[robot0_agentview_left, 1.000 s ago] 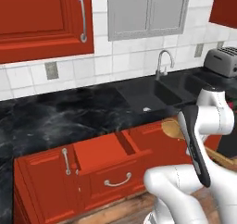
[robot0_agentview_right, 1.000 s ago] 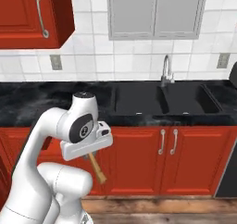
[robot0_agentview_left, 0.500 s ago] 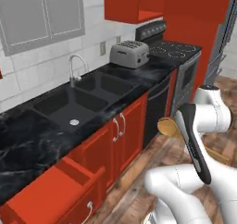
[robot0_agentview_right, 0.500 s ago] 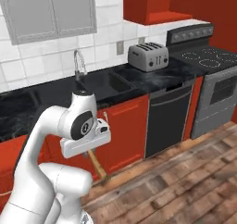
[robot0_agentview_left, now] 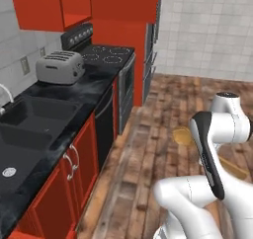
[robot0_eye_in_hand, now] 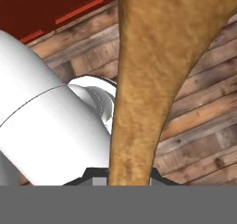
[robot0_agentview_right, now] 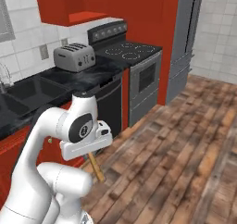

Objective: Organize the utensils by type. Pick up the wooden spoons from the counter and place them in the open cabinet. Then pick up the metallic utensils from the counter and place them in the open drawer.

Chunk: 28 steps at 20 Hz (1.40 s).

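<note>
Claw (robot0_eye_in_hand: 132, 179) gripping wooden spoon (robot0_eye_in_hand: 152, 70), no legible writing

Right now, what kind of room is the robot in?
A kitchen. There's a toaster on the black counter, a stove beside it, and a sink set into the counter.

Toaster (robot0_agentview_left: 60, 66) on counter (robot0_agentview_left: 74, 97) nr stove (robot0_agentview_right: 129, 52), sink (robot0_agentview_left: 20, 129).
</note>
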Tool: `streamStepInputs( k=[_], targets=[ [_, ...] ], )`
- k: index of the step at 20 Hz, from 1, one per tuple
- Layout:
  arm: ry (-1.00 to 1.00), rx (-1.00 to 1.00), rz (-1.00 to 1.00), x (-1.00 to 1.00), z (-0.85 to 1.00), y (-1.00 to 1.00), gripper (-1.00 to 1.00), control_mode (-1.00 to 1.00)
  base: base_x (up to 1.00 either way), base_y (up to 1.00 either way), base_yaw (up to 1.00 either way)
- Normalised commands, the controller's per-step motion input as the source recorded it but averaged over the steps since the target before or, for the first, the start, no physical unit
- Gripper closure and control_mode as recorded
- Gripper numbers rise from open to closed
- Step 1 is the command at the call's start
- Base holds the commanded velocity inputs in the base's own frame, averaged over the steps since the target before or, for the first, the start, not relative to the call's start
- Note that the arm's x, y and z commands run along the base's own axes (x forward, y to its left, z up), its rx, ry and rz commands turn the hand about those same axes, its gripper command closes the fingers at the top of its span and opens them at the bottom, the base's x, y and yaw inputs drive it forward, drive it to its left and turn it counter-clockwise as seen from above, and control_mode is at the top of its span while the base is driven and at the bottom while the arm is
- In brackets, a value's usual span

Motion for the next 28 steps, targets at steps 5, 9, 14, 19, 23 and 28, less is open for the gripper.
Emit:
streamStepInputs(
  k=[5, 9, 14, 19, 23, 28],
  targets=[
    [0.0, 0.0, 0.0, 0.0, 0.0, 0.0, 1.0, 1.0, 0.99, -0.16, 0.03],
    [0.0, 0.0, 0.0, 0.0, 0.0, 0.0, 1.0, 1.0, 1.0, -0.26, 0.13],
    [0.0, 0.0, 0.0, 0.0, 0.0, 0.0, 1.0, 1.0, 1.0, -0.25, 0.21],
    [0.0, 0.0, 0.0, 0.0, 0.0, 0.0, 1.0, 1.0, 0.95, -0.2, 0.37],
    [0.0, 0.0, 0.0, 0.0, 0.0, 0.0, 1.0, 1.0, 0.81, -0.13, 0.61],
    [0.0, 0.0, 0.0, 0.0, 0.0, 0.0, 1.0, 1.0, 0.8, -0.14, 0.63]
  ],
)
